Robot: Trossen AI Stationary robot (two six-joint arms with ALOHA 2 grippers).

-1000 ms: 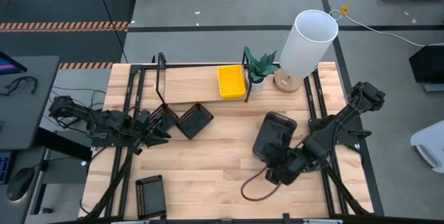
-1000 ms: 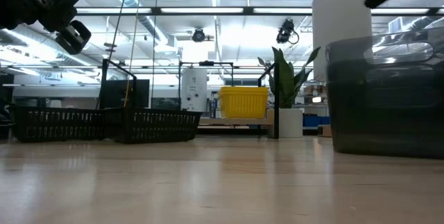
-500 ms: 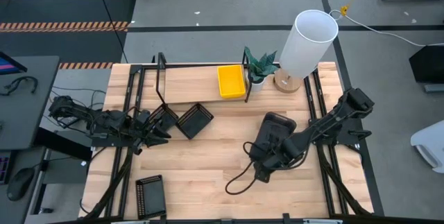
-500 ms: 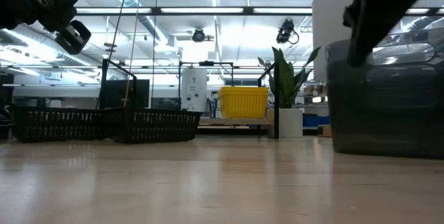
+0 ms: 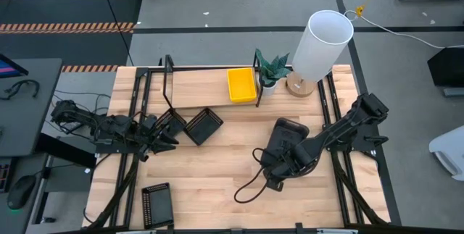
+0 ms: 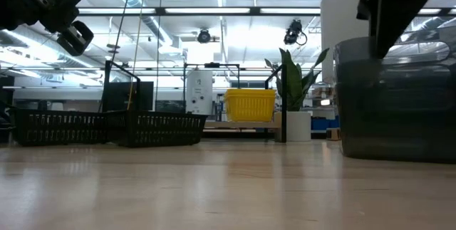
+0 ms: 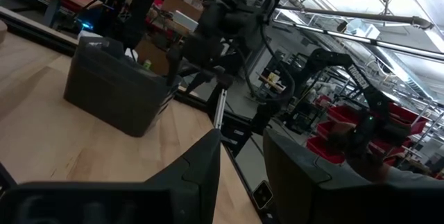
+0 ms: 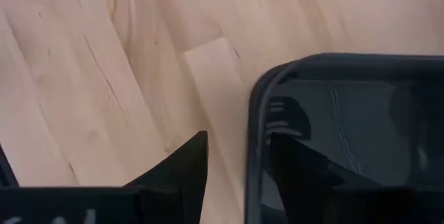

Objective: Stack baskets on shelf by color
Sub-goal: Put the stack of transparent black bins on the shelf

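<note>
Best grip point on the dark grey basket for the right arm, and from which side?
Take the dark grey basket by its thin upright rim, from above at the near end. In the right wrist view the right gripper is open and straddles that rim, one finger outside, one inside. The open top and rounded corner leave the rim as the only edge to pinch.

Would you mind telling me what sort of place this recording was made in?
Most likely a robotics lab or workshop. The wooden table stands on a grey concrete floor with hazard striping, the low view shows exposed ceiling pipes and strip lights, and the left wrist view shows red storage bins.
</note>
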